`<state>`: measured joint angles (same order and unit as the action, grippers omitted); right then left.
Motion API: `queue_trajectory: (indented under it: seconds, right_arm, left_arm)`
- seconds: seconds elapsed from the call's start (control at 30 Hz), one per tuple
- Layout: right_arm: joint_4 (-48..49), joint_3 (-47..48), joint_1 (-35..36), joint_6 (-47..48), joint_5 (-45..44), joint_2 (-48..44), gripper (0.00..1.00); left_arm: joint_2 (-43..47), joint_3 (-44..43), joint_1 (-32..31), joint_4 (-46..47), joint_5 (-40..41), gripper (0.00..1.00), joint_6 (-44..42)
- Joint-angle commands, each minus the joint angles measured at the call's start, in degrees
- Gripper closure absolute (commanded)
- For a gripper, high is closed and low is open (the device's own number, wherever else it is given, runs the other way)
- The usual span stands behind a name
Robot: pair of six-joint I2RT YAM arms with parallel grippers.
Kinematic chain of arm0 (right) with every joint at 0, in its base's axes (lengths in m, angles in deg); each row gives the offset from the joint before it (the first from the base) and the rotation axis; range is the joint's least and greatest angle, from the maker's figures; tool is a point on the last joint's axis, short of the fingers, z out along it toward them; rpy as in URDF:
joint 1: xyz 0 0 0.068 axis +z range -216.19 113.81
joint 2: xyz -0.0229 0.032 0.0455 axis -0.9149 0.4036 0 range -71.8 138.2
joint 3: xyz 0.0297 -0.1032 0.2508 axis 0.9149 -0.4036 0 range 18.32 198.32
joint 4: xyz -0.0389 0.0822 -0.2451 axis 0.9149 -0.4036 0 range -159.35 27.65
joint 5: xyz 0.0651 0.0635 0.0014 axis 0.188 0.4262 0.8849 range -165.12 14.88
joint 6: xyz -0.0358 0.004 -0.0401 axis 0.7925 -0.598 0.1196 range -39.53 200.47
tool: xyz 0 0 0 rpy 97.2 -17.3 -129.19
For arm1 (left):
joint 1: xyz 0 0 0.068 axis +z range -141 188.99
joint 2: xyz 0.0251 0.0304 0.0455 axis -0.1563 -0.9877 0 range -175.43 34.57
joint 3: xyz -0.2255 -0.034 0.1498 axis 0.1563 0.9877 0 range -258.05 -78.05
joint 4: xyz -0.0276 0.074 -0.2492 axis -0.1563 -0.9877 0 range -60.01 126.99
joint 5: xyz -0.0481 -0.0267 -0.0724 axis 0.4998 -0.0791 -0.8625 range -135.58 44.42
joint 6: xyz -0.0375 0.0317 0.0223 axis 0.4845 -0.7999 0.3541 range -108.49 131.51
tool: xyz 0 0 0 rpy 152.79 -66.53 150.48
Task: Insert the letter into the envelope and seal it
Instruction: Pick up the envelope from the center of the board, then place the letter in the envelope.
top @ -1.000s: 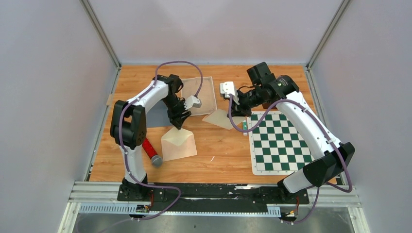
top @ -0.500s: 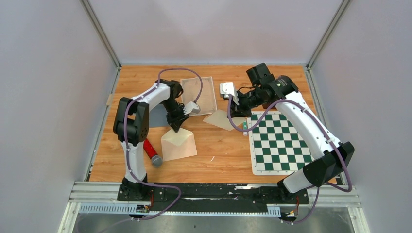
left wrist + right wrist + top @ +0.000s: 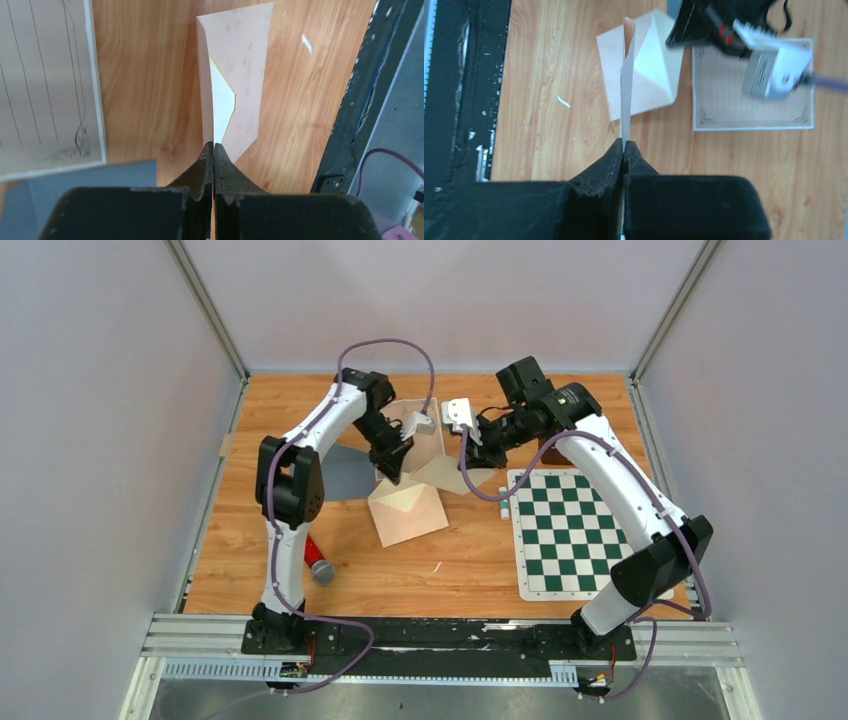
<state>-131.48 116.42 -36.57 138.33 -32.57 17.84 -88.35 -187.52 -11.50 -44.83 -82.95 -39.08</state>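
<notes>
The left claw (image 3: 392, 468) is pressed shut on the tip of the envelope (image 3: 412, 518) flap and holds that flap up. The rest of the envelope lies flat in the middle of the table, closer to the arm bases than the claw is. Its mouth is under the raised flap, on the far side, and it faces the back and a little to the left.

The right claw (image 3: 468, 457) is squeezed tight too, and it pinches the letter (image 3: 440, 476) by one edge. The letter hangs just to the right of the flap, very near the mouth. I cannot tell if they touch. In the right wrist view the letter shows edge-on, as a thin strip pointing from the claw toward the envelope.

So I think the right arm has the next job. The letter must go left and toward the near side to slide in under the flap. Its long edge should line up with the mouth, or a corner may catch. The left claw only needs to hold the flap up.
</notes>
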Motion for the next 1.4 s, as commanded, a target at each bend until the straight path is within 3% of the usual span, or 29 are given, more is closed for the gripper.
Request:
queue_trajectory:
  seconds: [0.0, 0.23, 0.53, 1.07, 1.37]
  right_arm:
    - [-1.3, 6.8, 2.7, 7.7, 0.7, 4.6, 1.00]
    - [-3.2, 6.7, 6.3, 22.7, -3.6, 8.2, 1.00]
    - [-13.3, 11.8, 7.0, 30.5, -3.6, 15.8, 1.00]
    - [-15.8, 16.5, 8.7, 31.4, -8.2, 23.7, 1.00]
    - [-13.5, 14.7, 9.5, 31.3, -12.8, 24.5, 1.00]
  left_arm:
    - [-6.9, -8.9, -6.0, -6.3, -5.2, 1.00, 3.4]
    - [-18.2, -23.7, -10.2, -13.0, -6.4, 1.00, 3.9]
    - [-19.1, -23.1, -12.3, -13.1, -8.1, 1.00, 6.1]
    - [-16.2, -24.9, -12.6, -13.1, -11.8, 1.00, 17.1]
    - [-14.8, -26.0, -12.6, -13.2, -13.1, 0.99, 21.2]
